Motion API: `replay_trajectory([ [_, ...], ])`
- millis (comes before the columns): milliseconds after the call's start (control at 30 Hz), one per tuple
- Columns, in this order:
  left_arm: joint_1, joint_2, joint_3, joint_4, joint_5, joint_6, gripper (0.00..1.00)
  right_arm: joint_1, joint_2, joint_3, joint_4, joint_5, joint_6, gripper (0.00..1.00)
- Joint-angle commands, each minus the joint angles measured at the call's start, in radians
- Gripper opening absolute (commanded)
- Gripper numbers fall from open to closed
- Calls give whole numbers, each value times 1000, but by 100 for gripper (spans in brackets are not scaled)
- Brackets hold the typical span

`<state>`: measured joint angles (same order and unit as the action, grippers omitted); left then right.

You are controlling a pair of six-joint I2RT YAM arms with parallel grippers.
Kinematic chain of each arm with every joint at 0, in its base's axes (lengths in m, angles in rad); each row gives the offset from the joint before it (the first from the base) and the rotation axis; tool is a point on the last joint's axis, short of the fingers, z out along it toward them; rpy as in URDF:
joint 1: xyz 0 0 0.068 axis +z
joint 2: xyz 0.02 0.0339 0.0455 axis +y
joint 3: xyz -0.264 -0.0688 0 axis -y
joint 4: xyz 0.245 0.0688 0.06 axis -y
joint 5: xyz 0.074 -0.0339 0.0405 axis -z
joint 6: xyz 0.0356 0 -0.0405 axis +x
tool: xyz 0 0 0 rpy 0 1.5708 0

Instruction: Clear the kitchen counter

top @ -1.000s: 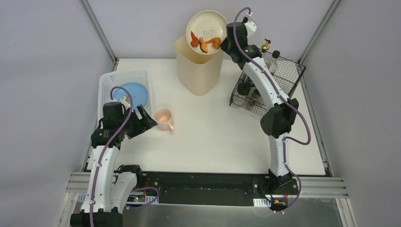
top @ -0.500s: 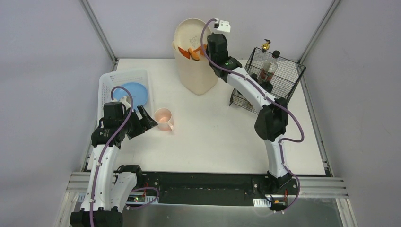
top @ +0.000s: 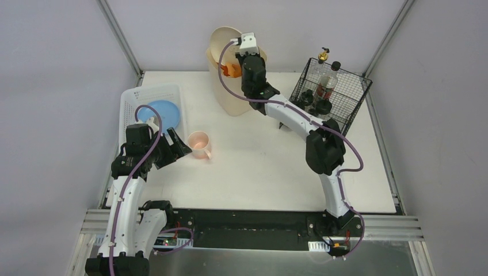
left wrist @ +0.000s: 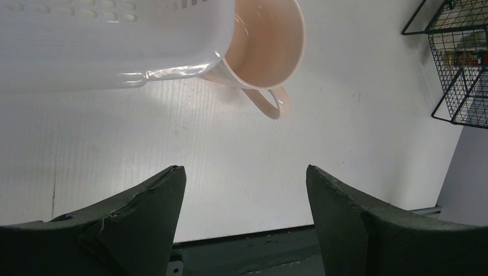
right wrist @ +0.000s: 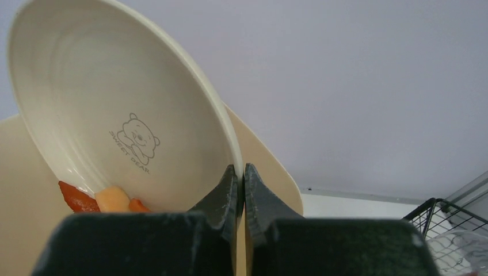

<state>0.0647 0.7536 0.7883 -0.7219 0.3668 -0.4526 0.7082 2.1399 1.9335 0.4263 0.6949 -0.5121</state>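
Grey walls (top: 57, 57) enclose the white kitchen counter (top: 259, 167); left gripper (left wrist: 244, 172) gapes empty at its left edge, right gripper (right wrist: 241, 171) pinches a bowl (right wrist: 115, 103).

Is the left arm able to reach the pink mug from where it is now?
Likely yes: the open left gripper faces the pink mug, with only bare kitchen counter between them.

We see the kitchen counter (top: 259, 172), a white top, spread out beneath the left fingers (left wrist: 144, 213). Ahead of them stands a pink mug (left wrist: 267, 46), handle toward them, just beside the corner of a white perforated basket (left wrist: 103, 46) that lies ahead on their left. A beige bin (top: 230, 100) stands under the right fingers (right wrist: 227, 195), and a black wire rack (top: 354, 95) stands to their right.
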Motion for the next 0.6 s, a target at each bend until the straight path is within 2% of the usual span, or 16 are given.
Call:
replay_trajectory([
  [0,-9,-10,-2,13,23,9,78,48,-47,-5,316,33,-205,0],
  [300,-11,-9,-3,13,23,9,78,89,-68,15,480,47,-362,0],
  [567,-12,-9,-2,13,22,11,79,106,-128,-10,548,56,-449,0],
])
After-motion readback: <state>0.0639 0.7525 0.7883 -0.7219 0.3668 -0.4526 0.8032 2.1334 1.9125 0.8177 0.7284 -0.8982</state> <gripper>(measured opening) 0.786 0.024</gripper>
